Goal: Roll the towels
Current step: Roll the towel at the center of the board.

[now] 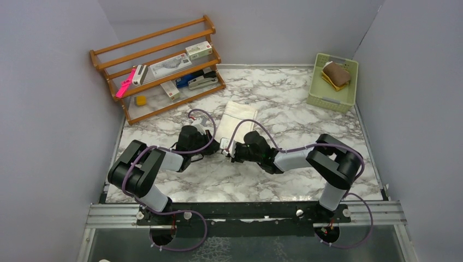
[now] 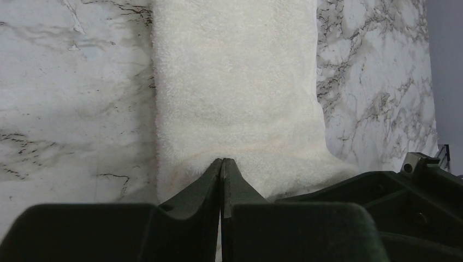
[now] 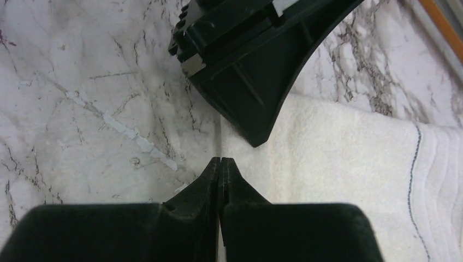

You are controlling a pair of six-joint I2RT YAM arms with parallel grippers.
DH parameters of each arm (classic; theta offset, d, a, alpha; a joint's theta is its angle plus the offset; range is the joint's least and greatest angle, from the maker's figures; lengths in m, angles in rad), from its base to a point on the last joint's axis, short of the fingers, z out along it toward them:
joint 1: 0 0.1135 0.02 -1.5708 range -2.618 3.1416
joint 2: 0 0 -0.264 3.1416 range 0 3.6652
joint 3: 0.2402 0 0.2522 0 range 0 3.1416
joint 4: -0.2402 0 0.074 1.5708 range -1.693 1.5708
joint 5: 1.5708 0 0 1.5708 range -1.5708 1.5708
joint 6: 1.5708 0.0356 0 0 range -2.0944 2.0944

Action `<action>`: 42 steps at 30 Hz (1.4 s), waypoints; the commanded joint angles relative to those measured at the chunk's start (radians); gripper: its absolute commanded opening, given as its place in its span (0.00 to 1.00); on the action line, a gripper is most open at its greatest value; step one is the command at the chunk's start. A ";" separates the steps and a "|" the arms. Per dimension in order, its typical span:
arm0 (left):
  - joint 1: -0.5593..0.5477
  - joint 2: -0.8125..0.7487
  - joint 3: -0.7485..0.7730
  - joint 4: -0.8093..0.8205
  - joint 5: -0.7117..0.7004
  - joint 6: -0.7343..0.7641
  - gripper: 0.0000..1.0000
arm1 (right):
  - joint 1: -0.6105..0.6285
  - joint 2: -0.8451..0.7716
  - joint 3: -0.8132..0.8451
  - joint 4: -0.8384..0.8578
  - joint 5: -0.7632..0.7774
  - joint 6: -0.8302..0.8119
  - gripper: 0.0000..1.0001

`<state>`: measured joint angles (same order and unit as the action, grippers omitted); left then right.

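Note:
The cream towel [image 1: 239, 117] lies as a folded strip on the marble table, reaching away from the arms. My left gripper [image 1: 217, 145] is shut on its near end, and the cloth [image 2: 235, 82] bunches up around the closed tips [image 2: 222, 160]. My right gripper [image 1: 235, 152] is shut right beside it. Its tips [image 3: 220, 159] sit on the towel's [image 3: 349, 158] edge line, with no cloth showing between them. The left gripper's finger [image 3: 245, 82] pokes in just above them. The mustard and brown towel [image 1: 336, 73] sits in the green basket.
The pale green basket [image 1: 331, 100] stands at the back right corner. A wooden rack [image 1: 158, 65] with small boxes and a pink item [image 1: 124, 87] fills the back left. Grey walls close in the table on three sides.

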<state>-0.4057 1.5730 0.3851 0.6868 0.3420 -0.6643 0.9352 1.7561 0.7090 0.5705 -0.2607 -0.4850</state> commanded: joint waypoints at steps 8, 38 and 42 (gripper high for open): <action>0.007 0.044 0.012 -0.045 0.010 0.035 0.04 | -0.125 -0.007 -0.060 -0.007 -0.014 0.099 0.01; 0.007 0.061 0.060 -0.091 0.027 0.066 0.04 | 0.029 -0.025 -0.046 -0.041 0.159 -0.188 0.45; 0.008 0.064 0.063 -0.092 0.030 0.068 0.04 | 0.030 -0.003 -0.036 -0.038 0.199 -0.208 0.45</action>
<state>-0.4049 1.6085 0.4377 0.6556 0.3759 -0.6300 0.9565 1.7336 0.6666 0.5224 -0.1219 -0.6369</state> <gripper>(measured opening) 0.044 0.450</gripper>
